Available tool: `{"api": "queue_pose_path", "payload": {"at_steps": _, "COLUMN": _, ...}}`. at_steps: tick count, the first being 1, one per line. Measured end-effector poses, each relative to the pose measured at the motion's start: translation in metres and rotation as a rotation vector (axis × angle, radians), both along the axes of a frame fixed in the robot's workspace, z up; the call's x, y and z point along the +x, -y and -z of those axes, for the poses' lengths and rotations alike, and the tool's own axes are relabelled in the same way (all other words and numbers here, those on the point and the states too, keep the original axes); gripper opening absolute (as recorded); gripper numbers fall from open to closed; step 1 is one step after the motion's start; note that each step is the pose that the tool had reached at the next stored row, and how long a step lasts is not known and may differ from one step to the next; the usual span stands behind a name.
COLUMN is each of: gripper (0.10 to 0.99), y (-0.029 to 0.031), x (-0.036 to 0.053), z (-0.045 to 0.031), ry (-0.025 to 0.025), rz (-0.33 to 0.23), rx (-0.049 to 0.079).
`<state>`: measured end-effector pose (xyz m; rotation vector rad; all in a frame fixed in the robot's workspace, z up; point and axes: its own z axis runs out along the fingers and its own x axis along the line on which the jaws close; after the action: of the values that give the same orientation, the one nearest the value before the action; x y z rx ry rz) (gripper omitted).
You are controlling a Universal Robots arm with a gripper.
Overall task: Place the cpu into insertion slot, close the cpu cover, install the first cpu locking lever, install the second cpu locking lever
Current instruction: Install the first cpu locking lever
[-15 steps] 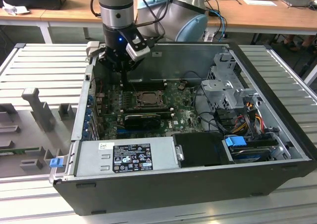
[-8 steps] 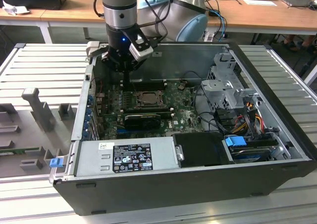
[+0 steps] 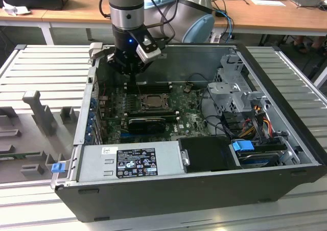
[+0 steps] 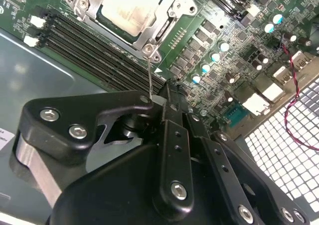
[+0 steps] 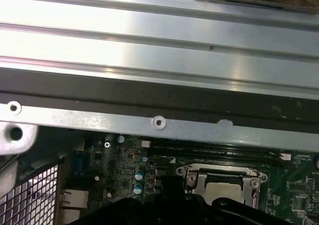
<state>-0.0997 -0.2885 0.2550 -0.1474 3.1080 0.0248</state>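
Your cpu point(image 4: 130, 8) sits seated under the lowered cpu cover point(image 4: 160, 28), toward the case's far wall. On the gripper point(image 4: 168, 91) the jaws look pressed together at the upright locking lever point(image 4: 149, 78). I'd swing it down slowly, without bending the wire.

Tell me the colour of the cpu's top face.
Pale silver-beige, plain metal with no pattern. The cpu shows best in the second wrist view.

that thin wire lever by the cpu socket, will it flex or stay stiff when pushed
Probably springy: the lever is a thin bare metal rod, so it likely bends a little. It looks smooth, so the end effector may slip along it.
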Motion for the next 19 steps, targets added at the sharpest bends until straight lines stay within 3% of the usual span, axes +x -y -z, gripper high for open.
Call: {"api": "queue_pose_path", "payload": {"at_steps": 19, "gripper": 0.106, "y": 0.0000, "x": 0.0142, "z": 0.0000, "ry": 0.0000, "rz": 0.000, "rx": 0.000}}
